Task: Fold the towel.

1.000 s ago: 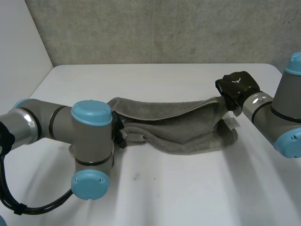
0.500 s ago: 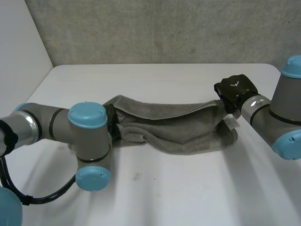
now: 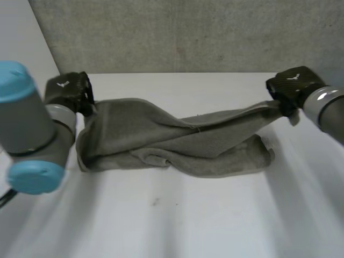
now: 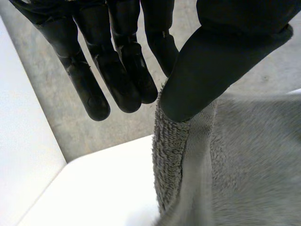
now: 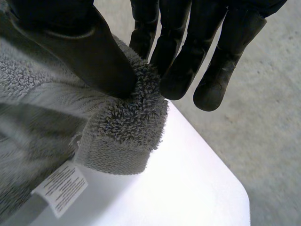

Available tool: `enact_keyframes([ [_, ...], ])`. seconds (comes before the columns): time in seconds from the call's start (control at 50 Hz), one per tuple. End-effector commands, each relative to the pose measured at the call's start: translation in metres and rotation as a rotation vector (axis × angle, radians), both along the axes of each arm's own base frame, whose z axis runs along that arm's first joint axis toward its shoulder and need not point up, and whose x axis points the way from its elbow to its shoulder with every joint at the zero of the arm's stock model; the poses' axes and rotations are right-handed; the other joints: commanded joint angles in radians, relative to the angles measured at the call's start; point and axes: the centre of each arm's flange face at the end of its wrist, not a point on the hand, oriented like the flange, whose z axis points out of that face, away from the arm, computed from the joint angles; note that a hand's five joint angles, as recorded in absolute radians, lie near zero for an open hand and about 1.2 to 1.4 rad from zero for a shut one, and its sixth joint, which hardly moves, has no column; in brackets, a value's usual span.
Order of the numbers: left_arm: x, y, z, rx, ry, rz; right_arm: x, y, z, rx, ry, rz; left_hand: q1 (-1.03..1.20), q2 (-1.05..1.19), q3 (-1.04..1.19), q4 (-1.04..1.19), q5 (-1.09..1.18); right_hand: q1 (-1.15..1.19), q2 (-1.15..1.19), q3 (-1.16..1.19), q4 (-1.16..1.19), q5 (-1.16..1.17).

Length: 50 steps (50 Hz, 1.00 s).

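Note:
A grey towel (image 3: 177, 142) hangs stretched between my two hands above the white table (image 3: 188, 215), its lower part sagging onto the tabletop. My left hand (image 3: 69, 91) is at the towel's left top corner. Its thumb (image 4: 207, 70) presses the towel's edge (image 4: 171, 160) against the fingers (image 4: 117, 70). At the right top corner, my right hand (image 3: 293, 86) pinches the towel's corner (image 5: 136, 122) between its thumb (image 5: 89, 47) and fingers (image 5: 188, 52). A white label (image 5: 59, 186) hangs from the towel under that corner.
A grey wall (image 3: 188, 35) runs along the table's far edge. A pale panel (image 3: 21, 59) stands at the left side. The near half of the table lies bare in front of the towel.
My left hand closed on the towel's left corner and lifted it up and to the left. The right hand rose and moved right, pulling the towel taut.

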Motion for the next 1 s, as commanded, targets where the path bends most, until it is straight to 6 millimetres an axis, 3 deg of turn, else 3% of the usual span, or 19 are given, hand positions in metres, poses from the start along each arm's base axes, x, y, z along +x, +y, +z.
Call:
enact_keyframes([
  [0.02,0.026,0.015,0.026,0.059,-0.068,-0.045,-0.021,0.019,0.018,0.081,0.031,-0.026,0.215,0.180,0.180,0.180,0.202,0.077,0.088,0.067,0.057,0.068],
  [0.1,0.049,0.017,0.029,0.137,-0.102,-0.001,-0.023,0.042,0.020,0.139,0.076,0.020,0.215,0.180,0.180,0.180,0.202,0.077,0.088,0.067,0.057,0.068],
  [0.2,0.056,0.025,0.020,0.209,-0.175,-0.031,-0.033,0.067,0.025,0.176,0.139,0.047,0.215,0.180,0.180,0.180,0.202,0.077,0.088,0.067,0.057,0.068],
  [0.4,0.065,0.026,-0.012,0.268,-0.308,-0.067,-0.036,0.085,0.000,0.269,0.238,0.102,0.215,0.180,0.180,0.180,0.202,0.077,0.088,0.067,0.057,0.068],
  [0.54,0.058,0.007,-0.034,0.232,-0.314,-0.074,-0.030,0.069,-0.023,0.308,0.249,0.117,0.215,0.180,0.180,0.180,0.202,0.077,0.088,0.067,0.057,0.068],
  [0.58,0.055,-0.009,-0.041,0.201,-0.315,-0.071,-0.027,0.052,-0.031,0.288,0.249,0.110,0.215,0.180,0.180,0.180,0.202,0.077,0.088,0.067,0.057,0.068],
  [0.7,0.047,-0.040,-0.037,0.106,-0.301,-0.065,-0.014,0.021,-0.027,0.165,0.222,0.110,0.215,0.180,0.180,0.180,0.202,0.077,0.088,0.067,0.057,0.068],
  [0.74,0.039,-0.066,-0.025,0.007,-0.277,-0.059,0.002,-0.005,-0.012,0.003,0.178,0.117,0.215,0.180,0.180,0.180,0.202,0.077,0.088,0.067,0.057,0.068],
  [0.76,0.039,-0.066,-0.025,0.007,-0.277,-0.059,0.002,-0.005,-0.012,0.002,0.178,0.117,0.215,0.180,0.180,0.180,0.202,0.077,0.088,0.067,0.057,0.068],
  [0.8,0.025,-0.093,0.002,-0.162,-0.237,-0.052,0.022,-0.034,0.019,-0.230,0.081,0.115,0.215,0.180,0.180,0.180,0.202,0.077,0.088,0.067,0.057,0.068],
  [0.82,0.025,-0.094,0.002,-0.163,-0.236,-0.052,0.022,-0.034,0.019,-0.231,0.081,0.115,0.215,0.180,0.180,0.180,0.202,0.077,0.088,0.067,0.057,0.068],
  [0.84,0.019,-0.106,0.020,-0.260,-0.205,-0.044,0.029,-0.048,0.038,-0.351,0.016,0.109,0.215,0.180,0.180,0.180,0.202,0.077,0.088,0.067,0.057,0.068],
  [0.86,0.019,-0.106,0.020,-0.261,-0.205,-0.044,0.029,-0.048,0.038,-0.352,0.015,0.109,0.215,0.180,0.180,0.180,0.202,0.077,0.088,0.067,0.057,0.068],
  [0.9,0.010,-0.121,0.064,-0.455,-0.105,-0.040,0.035,-0.065,0.083,-0.587,-0.129,0.101,0.215,0.180,0.180,0.180,0.202,0.077,0.088,0.067,0.057,0.068],
  [0.92,0.010,-0.121,0.064,-0.456,-0.104,-0.040,0.035,-0.065,0.083,-0.588,-0.130,0.101,0.215,0.180,0.180,0.180,0.202,0.077,0.088,0.067,0.057,0.068],
  [0.96,0.008,-0.124,0.105,-0.615,0.035,-0.043,0.037,-0.070,0.121,-0.778,-0.261,0.110,0.215,0.180,0.180,0.180,0.202,0.077,0.088,0.067,0.057,0.068],
  [0.98,0.008,-0.124,0.105,-0.616,0.036,-0.043,0.037,-0.070,0.121,-0.779,-0.262,0.110,0.215,0.180,0.180,0.180,0.202,0.077,0.088,0.067,0.057,0.068],
  [1.0,0.008,-0.122,0.121,-0.674,0.100,-0.054,0.036,-0.070,0.135,-0.849,-0.306,0.116,0.215,0.180,0.180,0.180,0.202,0.077,0.088,0.067,0.057,0.068],
])
